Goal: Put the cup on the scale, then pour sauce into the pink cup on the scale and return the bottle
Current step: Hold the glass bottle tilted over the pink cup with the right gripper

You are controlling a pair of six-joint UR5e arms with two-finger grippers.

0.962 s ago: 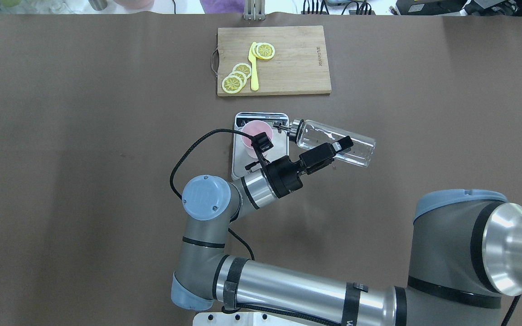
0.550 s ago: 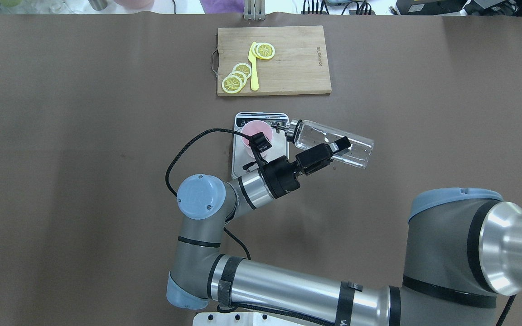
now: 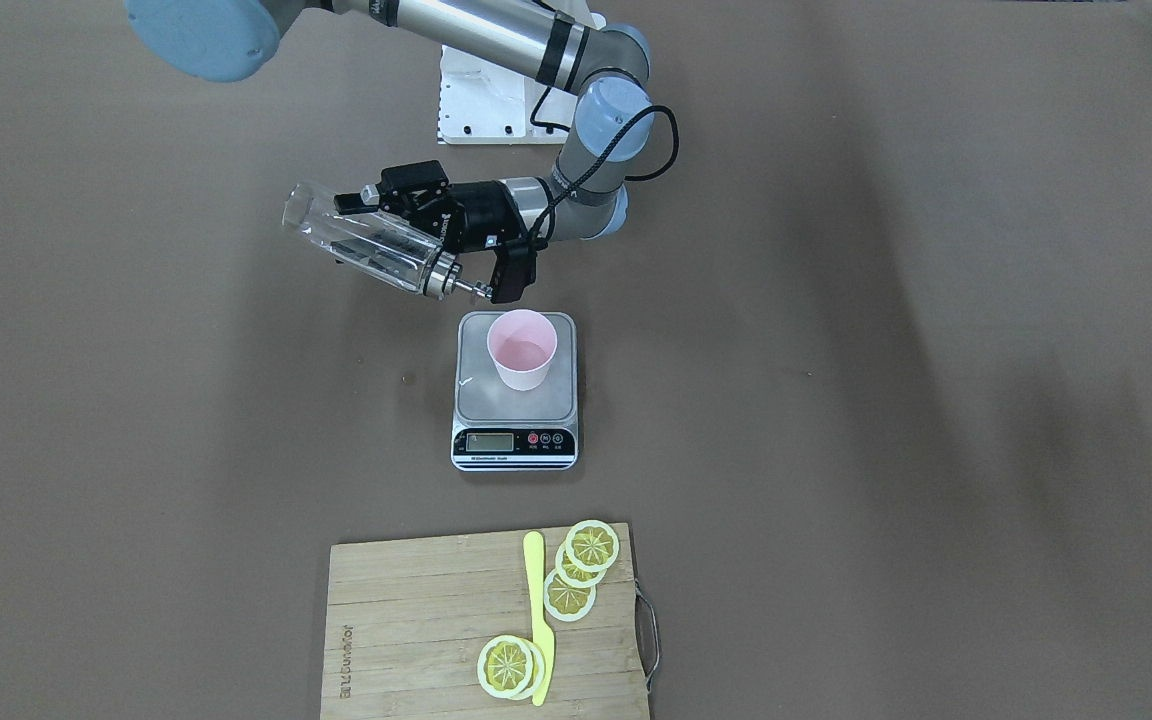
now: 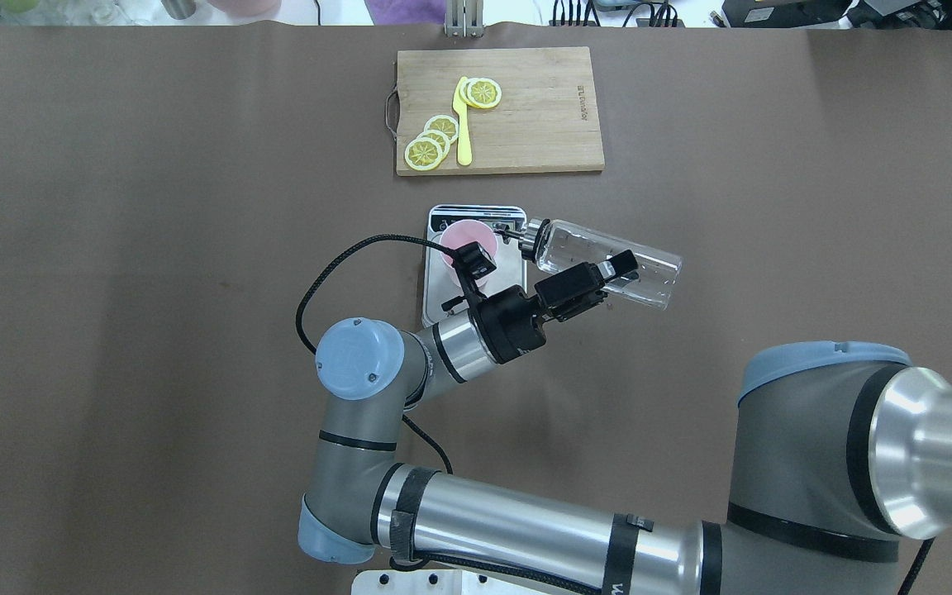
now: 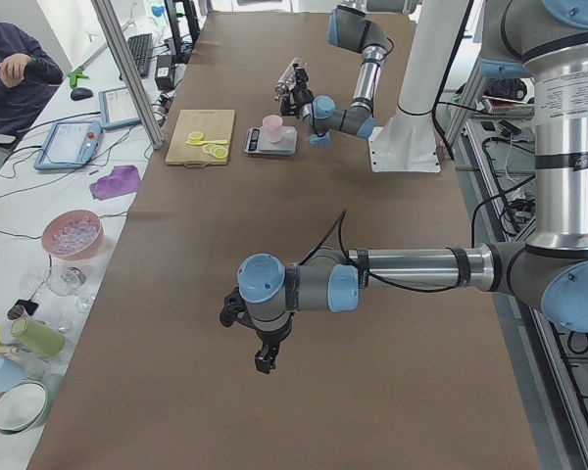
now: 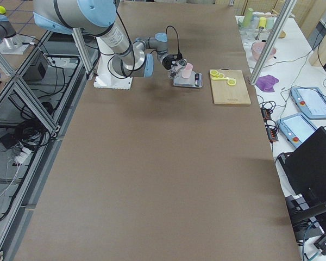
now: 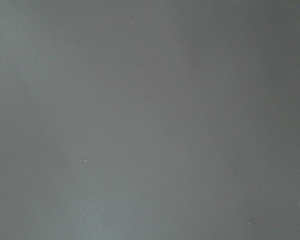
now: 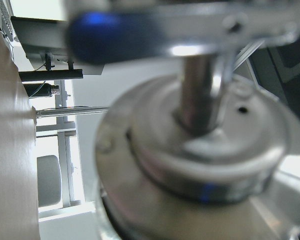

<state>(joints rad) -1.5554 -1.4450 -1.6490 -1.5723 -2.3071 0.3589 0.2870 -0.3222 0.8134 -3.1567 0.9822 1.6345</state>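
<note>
The pink cup (image 3: pixel 522 348) (image 4: pixel 468 235) stands upright on the scale (image 3: pixel 481 395) (image 4: pixel 436 285). My right gripper (image 4: pixel 608 277) (image 3: pixel 376 215) is shut on the middle of the clear glass bottle (image 4: pixel 649 277) (image 3: pixel 366 245). It holds the bottle tilted above the table, with the metal cap and spout (image 3: pixel 456 280) pointing at the cup's rim. The cap fills the right wrist view (image 8: pixel 200 150), blurred. The sauce is too clear to make out. My left gripper (image 5: pixel 263 364) hangs over bare table far from the scale. I cannot tell whether it is open.
A wooden cutting board (image 4: pixel 525 107) (image 3: pixel 416 620) with lemon slices (image 4: pixel 435 140) and a yellow knife (image 4: pixel 463 124) lies beyond the scale. The left wrist view shows only the brown table cover (image 7: pixel 150 120). An operator's desk with tablets borders the far edge (image 5: pixel 78 147).
My right arm's elbow has swung a little to the left. The bottle has shifted slightly left with it, still tilted with its spout at the cup.
</note>
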